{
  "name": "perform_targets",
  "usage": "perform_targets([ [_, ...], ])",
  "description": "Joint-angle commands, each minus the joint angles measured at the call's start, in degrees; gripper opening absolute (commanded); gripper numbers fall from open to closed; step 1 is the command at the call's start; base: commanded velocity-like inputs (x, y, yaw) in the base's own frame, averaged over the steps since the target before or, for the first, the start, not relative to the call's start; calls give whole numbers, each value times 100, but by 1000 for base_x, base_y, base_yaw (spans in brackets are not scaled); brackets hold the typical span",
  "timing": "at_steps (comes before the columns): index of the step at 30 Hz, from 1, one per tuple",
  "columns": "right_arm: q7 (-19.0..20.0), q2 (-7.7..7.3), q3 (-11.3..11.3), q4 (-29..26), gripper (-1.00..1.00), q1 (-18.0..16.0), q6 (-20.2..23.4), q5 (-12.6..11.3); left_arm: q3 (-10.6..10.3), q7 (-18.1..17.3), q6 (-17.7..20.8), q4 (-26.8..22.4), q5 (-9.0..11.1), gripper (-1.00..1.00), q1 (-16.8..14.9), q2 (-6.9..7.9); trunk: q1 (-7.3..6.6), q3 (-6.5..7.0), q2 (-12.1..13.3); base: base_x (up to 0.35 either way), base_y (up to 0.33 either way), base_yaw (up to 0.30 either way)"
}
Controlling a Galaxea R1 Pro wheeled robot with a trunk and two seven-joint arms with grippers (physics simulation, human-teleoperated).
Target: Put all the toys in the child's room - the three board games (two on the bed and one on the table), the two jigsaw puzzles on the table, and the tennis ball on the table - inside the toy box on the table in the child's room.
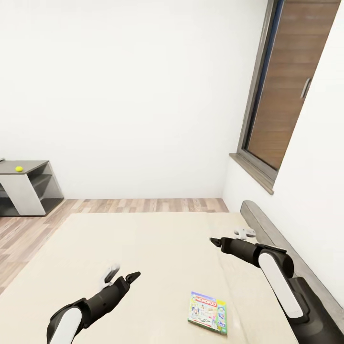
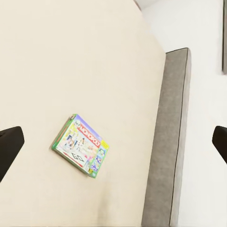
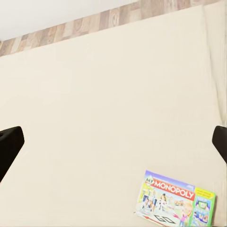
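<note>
Both pincers, left gripper [image 1: 119, 275] and right gripper [image 1: 229, 237], hang spread and empty above the bed [image 1: 157, 248]; the Monopoly game [image 1: 208, 312] lies flat between them, ready for picking.

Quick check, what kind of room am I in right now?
Likely a child's bedroom: a large beige bed fills the view, a Monopoly board game lies on it, and a low grey desk stands on wood-plank floor by the wall.

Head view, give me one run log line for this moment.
flat green-white Monopoly box: lying on beige bed | left gripper: open, empty | right gripper: open, empty
</note>
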Motion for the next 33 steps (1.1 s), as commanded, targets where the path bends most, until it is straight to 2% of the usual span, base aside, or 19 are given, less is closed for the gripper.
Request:
perform_targets([
  [1,-60,-6,10,-5,100,-6,9,-60,12,53,35,-9,61,100,-5,-6,4,-14,-14,0,-274,0],
  [12,-56,-9,18,3,100,-8,8,-57,19,47,35,-9,67,100,-5,-6,4,-14,-14,0,-179,0],
  [33,-57,-9,74,3,100,-7,8,-53,17,58,35,-9,66,100,-5,-6,4,-14,-14,0,-24,0],
])
